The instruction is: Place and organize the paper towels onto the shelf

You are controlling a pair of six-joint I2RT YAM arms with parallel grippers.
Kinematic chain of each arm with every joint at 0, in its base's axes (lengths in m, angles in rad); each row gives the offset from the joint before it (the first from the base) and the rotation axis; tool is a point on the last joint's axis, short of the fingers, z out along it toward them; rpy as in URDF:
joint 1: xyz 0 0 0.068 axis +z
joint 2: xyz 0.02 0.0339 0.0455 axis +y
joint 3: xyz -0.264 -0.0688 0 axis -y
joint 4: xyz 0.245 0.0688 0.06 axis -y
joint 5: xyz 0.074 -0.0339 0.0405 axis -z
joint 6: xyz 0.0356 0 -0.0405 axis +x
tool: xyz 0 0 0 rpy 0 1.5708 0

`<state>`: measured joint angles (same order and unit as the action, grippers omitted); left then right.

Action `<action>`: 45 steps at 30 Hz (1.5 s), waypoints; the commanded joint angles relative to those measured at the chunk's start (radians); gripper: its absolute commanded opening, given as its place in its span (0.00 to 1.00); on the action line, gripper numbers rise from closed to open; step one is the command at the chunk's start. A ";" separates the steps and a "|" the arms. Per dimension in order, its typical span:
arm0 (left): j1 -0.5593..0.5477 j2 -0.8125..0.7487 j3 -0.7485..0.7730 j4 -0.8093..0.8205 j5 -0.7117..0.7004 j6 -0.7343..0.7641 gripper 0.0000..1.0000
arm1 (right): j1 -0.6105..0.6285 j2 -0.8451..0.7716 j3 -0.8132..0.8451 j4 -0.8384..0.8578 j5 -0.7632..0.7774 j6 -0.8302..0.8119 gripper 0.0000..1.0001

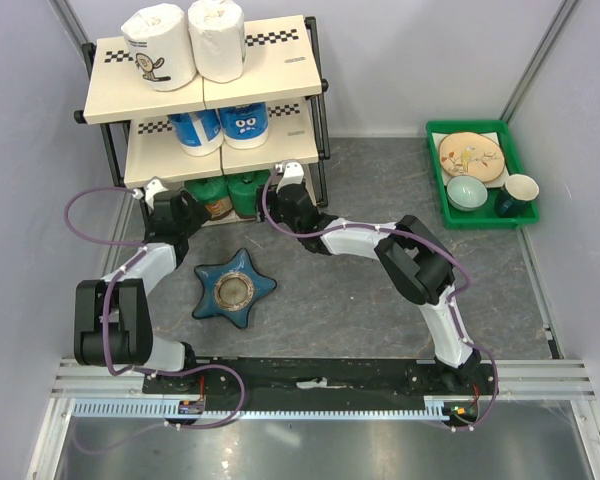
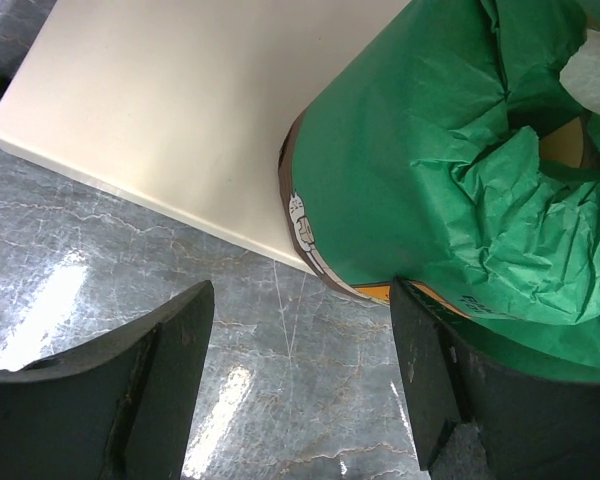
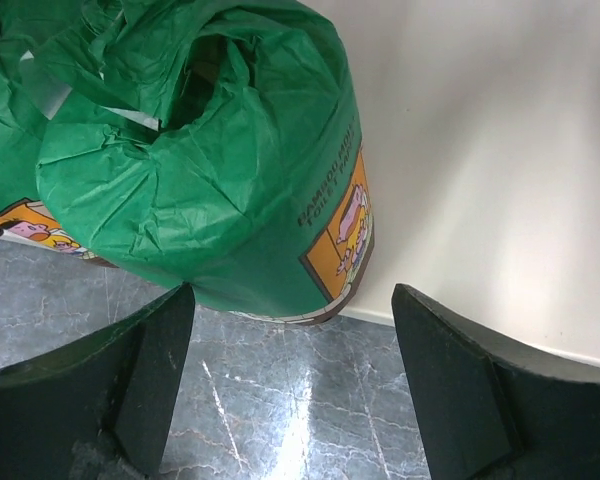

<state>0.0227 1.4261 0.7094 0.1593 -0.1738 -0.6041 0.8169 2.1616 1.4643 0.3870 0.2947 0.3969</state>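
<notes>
The left end effector (image 2: 298, 335) sits low at the shelf's left foot with its jaws spread and only grey surface (image 2: 130, 260) between them. The left green roll (image 2: 420, 160) stands at the edge of the bottom board, just beside the right-hand finger (image 2: 430, 380); whether they touch cannot be told. The shelf (image 1: 280, 60) stands at the far left of the surface. Its top tier carries two white rolls (image 1: 160, 45) upright side by side, its middle tier two blue rolls (image 1: 197, 130) side by side, and its bottom tier the two green ones, next to each other under the blue pair. In front of the shelf, between the two arms, a blue star-shaped dish (image 1: 235, 290) lies flat on the surface. The right end effector (image 3: 295, 335) faces the bottom tier from the right, its jaws spread wide and pinching nothing. The right green roll (image 3: 230, 170) stands upright at the board's front edge ahead of the gap between the fingers, with its crumpled top and hollow core showing and the other green roll pressed against its left side. Far right, well apart from the shelf, a green tray (image 1: 435, 165) holds a plate (image 1: 470, 155), a bowl (image 1: 466, 191) and a cup (image 1: 520, 190).
</notes>
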 commanded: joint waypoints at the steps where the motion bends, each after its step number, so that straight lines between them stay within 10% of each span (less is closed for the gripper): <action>1: -0.012 0.007 0.004 0.068 0.008 0.007 0.78 | -0.018 0.024 -0.022 0.113 -0.014 0.036 0.88; 45: -0.055 0.112 0.041 0.131 -0.003 0.006 0.78 | -0.024 0.161 0.071 0.254 -0.058 0.005 0.89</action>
<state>-0.0254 1.5127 0.7040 0.2665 -0.1810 -0.6048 0.8001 2.3150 1.4952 0.6064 0.2436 0.4225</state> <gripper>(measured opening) 0.779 0.885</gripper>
